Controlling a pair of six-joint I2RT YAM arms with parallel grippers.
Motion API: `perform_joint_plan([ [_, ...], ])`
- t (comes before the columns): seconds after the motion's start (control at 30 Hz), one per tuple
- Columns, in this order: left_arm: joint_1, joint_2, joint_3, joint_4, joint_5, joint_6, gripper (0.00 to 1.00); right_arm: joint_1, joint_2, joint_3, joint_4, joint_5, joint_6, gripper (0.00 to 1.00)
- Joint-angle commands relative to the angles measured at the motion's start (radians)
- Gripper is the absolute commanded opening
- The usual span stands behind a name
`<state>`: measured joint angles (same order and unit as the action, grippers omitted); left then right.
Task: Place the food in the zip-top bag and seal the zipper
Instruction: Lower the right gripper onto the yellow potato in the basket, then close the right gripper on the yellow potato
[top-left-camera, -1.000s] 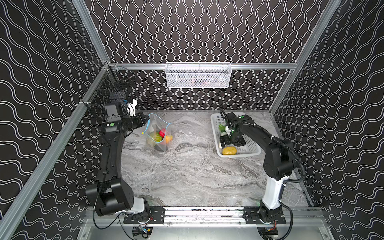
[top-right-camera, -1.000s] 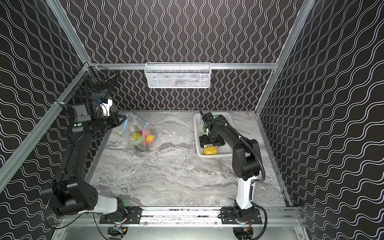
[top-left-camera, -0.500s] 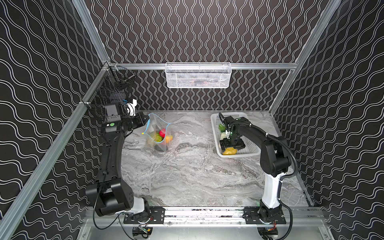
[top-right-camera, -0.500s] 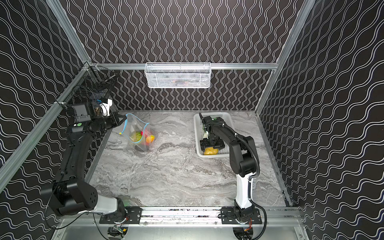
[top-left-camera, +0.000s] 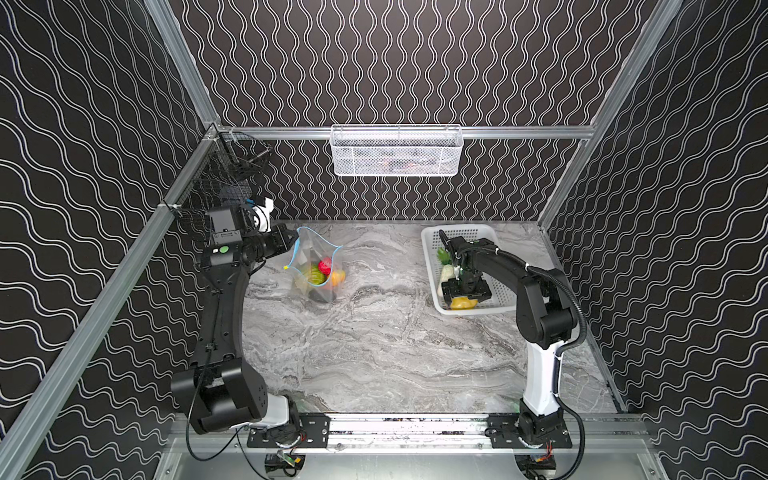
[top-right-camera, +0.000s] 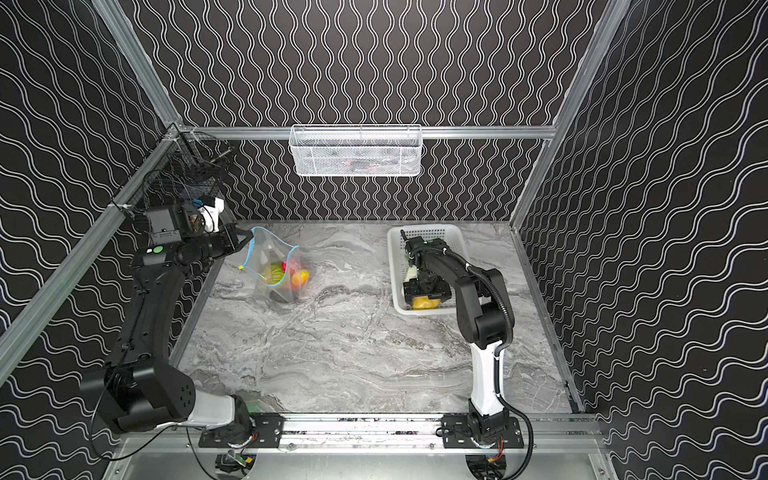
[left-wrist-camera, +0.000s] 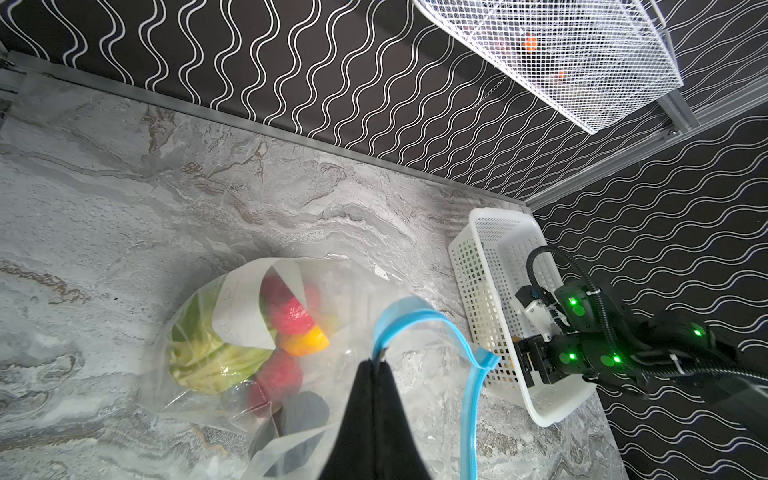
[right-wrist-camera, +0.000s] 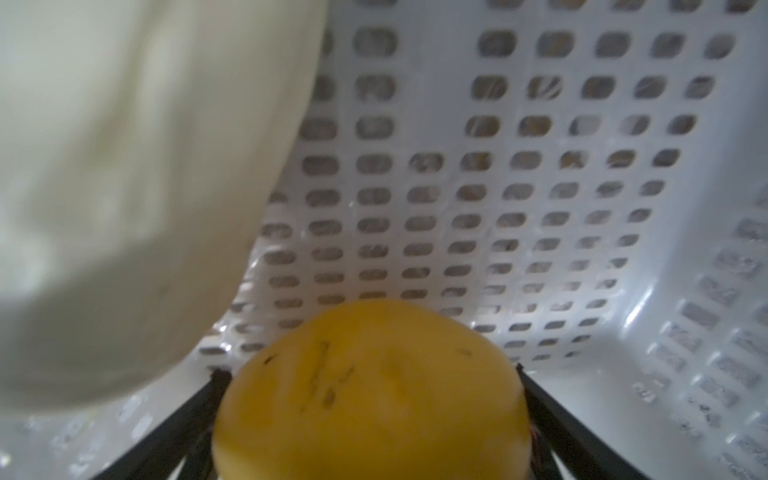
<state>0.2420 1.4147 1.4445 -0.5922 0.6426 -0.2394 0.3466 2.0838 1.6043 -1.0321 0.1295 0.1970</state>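
**Inspector:** Classification of premises?

**Assessor:** A robot test cell in a lab, not a home or a kitchen. Both top views show a closed booth. Wall panels in one black wavy-line print stand on three sides, held by bare metal frame bars.

**Inspector:** Equipment?

**Assessor:** The left arm and the right arm are mounted on a metal rail along the bottom edge of the frame. An exposed cable loops at the right. The tabletop, centre frame, is marble-patterned.

**Inspector:** Contents?

**Assessor:** A wire basket hangs on the back bar, upper centre. There is toy food in a plastic bag, centre left. These are props, not groceries.
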Motion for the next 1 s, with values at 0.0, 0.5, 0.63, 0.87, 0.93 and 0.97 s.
perform_joint_plan([
  [0.0,0.002,-0.008,0.005,0.011,0.003,-0.003,0.00,-0.018,0.019,0.019,0.051,0.023,0.026,0.99],
  [0.5,0.002,0.003,0.005,0.012,-0.006,0.000,0.00,-0.077,0.087,0.173,0.181,-0.034,0.086,0.97],
  [0.63,0.002,0.006,0.011,0.006,-0.014,0.005,0.00,-0.077,0.110,0.201,0.179,-0.032,0.079,0.99],
  [0.87,0.002,0.005,0.017,0.006,-0.017,0.005,0.00,-0.078,0.110,0.219,0.180,-0.029,0.071,0.99],
  [0.93,0.002,0.009,0.017,0.008,-0.015,0.002,0.00,-0.079,0.109,0.218,0.176,-0.033,0.071,0.99],
  [0.97,0.003,0.009,0.016,0.009,-0.015,0.000,0.00,-0.080,0.108,0.215,0.172,-0.038,0.073,0.99],
])
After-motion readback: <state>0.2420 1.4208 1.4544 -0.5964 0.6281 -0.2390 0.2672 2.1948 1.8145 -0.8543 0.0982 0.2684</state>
